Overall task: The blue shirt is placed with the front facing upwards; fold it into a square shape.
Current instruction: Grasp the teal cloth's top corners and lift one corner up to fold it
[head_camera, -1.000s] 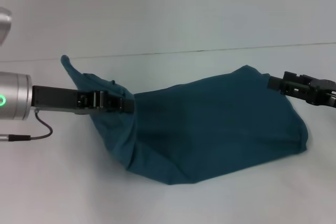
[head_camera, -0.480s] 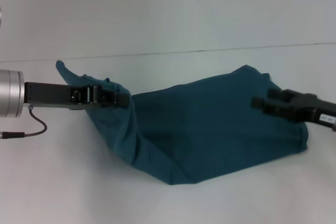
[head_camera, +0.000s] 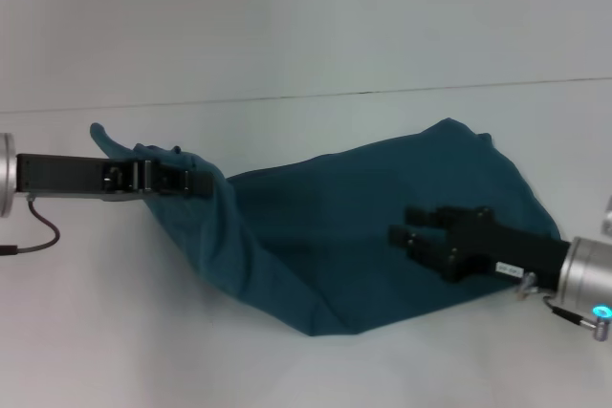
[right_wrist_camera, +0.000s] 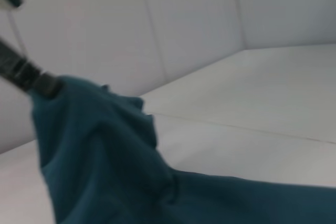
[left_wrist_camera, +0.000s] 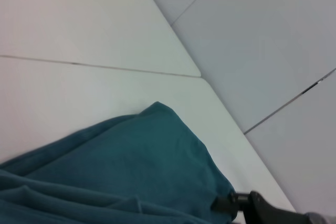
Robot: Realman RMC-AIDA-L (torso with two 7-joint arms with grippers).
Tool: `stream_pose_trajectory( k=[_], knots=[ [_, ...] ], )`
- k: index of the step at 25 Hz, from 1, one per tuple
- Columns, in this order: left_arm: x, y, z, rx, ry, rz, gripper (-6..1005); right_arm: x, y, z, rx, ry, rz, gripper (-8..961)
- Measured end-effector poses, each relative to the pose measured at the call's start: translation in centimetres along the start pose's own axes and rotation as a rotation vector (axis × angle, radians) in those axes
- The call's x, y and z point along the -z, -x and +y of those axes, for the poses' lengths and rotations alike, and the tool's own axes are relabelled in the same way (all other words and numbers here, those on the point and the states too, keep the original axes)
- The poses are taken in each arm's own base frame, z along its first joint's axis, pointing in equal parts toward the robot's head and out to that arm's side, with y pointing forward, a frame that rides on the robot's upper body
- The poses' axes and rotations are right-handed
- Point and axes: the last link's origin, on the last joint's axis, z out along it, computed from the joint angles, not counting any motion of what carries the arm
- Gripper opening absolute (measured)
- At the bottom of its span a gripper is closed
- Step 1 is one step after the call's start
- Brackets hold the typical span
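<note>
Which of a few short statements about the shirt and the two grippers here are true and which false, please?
1. The left gripper holds up one end of the shirt. True.
2. The right gripper is beside the shirt, off the cloth. False: it is over the shirt's middle.
3. The shirt lies folded into a neat square. False: it is bunched and partly lifted.
4. No lettering shows on the shirt. True.

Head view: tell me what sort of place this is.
Probably a lab or test bench: a bare white table, plain pale wall panels behind, and only the blue shirt on it between two robot arms.
</note>
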Motion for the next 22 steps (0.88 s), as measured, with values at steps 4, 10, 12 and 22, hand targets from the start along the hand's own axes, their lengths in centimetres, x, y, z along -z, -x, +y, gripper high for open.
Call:
stream_pose_trajectory(
  k=[4, 10, 12, 22],
  knots=[
    [0.6, 0.1, 0.0, -0.004, 0.008, 0.005, 32, -1.6, 0.0, 0.9, 0.056, 0.043, 0.008, 373],
    [1.0, 0.0, -0.1, -0.013, 0.006, 0.006, 32, -4.1, 0.0, 1.9, 0.089, 0.089, 0.062, 239],
    [1.1, -0.1, -0.1, -0.017, 0.008, 0.008, 32, -4.6, 0.1, 2.1, 0.100, 0.099, 0.077, 195],
    [1.4, -0.3, 0.0, -0.026, 0.012, 0.017, 33, -6.9, 0.0, 2.9, 0.140, 0.128, 0.157, 6]
  ],
)
